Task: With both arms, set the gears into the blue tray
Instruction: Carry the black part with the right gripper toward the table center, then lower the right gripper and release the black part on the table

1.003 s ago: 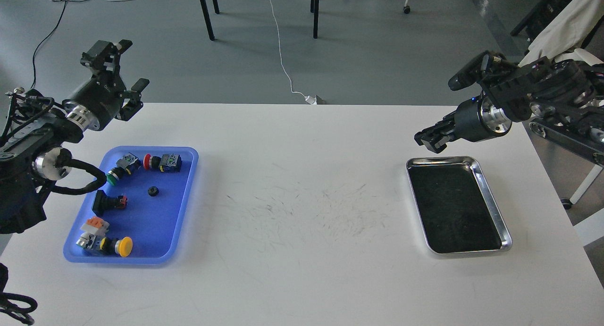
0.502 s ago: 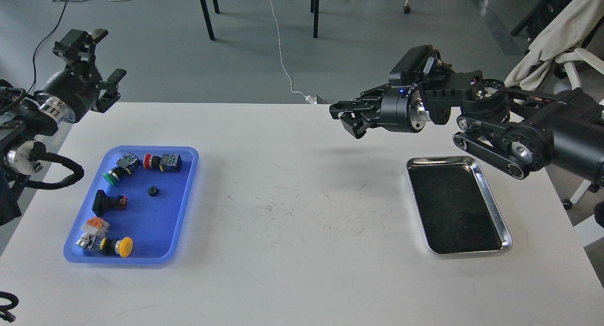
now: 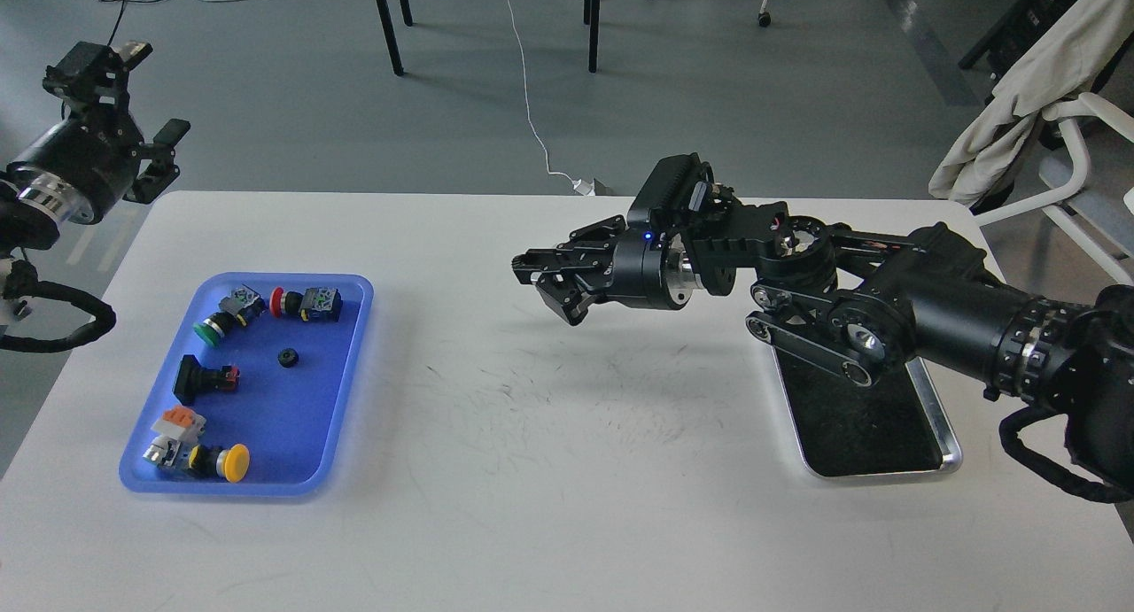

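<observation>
— Grey floor with cables and chair legs lies beyond our white table (image 3: 567,506), whose middle is scuffed with dark marks. What do we have on it?

— On our left sits the blue tray (image 3: 350,346). One gear (image 3: 287,358) lies in it, on bare blue near the middle, apart from the rest. Around it are push-button switches: a green one (image 3: 217,324) and a red one (image 3: 301,303) at the far end, a black one (image 3: 202,377) by the left rim, and a yellow one (image 3: 217,460) at the near end.

— And our right side?

— The silver tray (image 3: 939,417) with its dark inside, partly hidden under our right arm (image 3: 930,320).

— Where are our pincers?

— Our right pincer (image 3: 542,280) reaches over the middle of the table, well apart from the blue tray, above the surface. Its fingers are closed; whether anything sits between them, we cannot tell. Our left pincer (image 3: 133,98) is raised beyond the table's far left corner, fingers spread wide, holding nothing.
</observation>
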{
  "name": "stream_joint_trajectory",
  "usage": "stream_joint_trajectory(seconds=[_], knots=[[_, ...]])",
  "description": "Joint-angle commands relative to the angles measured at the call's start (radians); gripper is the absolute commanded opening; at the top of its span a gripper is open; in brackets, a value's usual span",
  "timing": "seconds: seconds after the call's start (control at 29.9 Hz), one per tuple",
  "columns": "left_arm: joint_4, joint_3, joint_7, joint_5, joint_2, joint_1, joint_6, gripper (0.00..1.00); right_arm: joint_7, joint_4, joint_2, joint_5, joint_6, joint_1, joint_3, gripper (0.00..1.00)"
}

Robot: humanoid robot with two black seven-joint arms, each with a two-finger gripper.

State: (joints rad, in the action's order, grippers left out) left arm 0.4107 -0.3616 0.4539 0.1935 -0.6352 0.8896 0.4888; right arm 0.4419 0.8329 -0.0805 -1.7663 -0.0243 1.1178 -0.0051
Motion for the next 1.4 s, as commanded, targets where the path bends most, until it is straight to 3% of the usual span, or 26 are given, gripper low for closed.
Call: stream_joint_trajectory(seconds=[0.0,0.67,1.37], knots=[[0.003,-0.002,0.000,0.000,-0.023,0.000,0.000,0.99,0.004,-0.058,0.079,-0.002,-0.031,-0.032,-0.012,0.01],[0.011,-0.005,0.000,-0.003,-0.100,0.002,0.000,0.99,0.011,-0.192,0.081,-0.004,-0.089,-0.141,-0.118,0.01],[0.028,-0.008,0.000,-0.005,-0.123,0.006,0.000,0.99,0.047,-0.097,0.081,-0.004,-0.137,-0.135,-0.113,0.01]])
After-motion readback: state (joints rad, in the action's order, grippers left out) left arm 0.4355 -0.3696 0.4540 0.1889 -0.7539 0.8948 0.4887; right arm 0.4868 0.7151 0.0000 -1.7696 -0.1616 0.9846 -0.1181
